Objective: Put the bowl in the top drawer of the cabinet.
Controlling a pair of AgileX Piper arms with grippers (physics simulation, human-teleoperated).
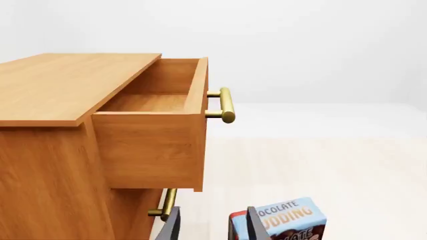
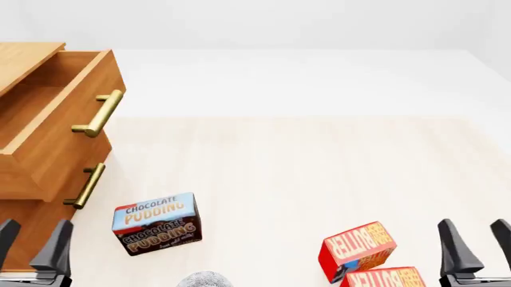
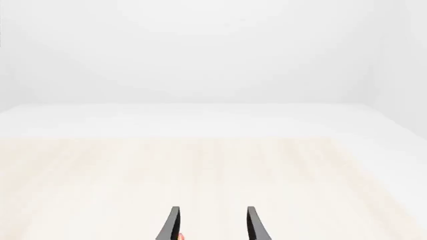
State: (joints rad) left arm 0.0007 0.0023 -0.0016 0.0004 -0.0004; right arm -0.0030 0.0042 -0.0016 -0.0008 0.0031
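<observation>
The light-brown cabinet [image 2: 24, 57] stands at the far left, and its top drawer [image 2: 56, 128] is pulled out and empty, brass handle [image 2: 100, 112] facing right. The left wrist view shows the same top drawer [image 1: 157, 125] open, beside the cabinet [image 1: 47, 165]. Only the patterned rim of the bowl [image 2: 205, 279] peeks in at the bottom edge, near the table's front. My left gripper [image 2: 33, 245] is open at the lower left, by the cabinet's base. My right gripper [image 2: 477, 242] is open at the lower right. Neither holds anything.
A chocolate pudding box [image 2: 155, 222] lies between the cabinet and the bowl; it also shows as the pudding box [image 1: 287, 222]. Two red butter boxes [image 2: 359, 248] lie at the lower right. The lower drawer handle [image 2: 85, 185] sticks out below the open drawer.
</observation>
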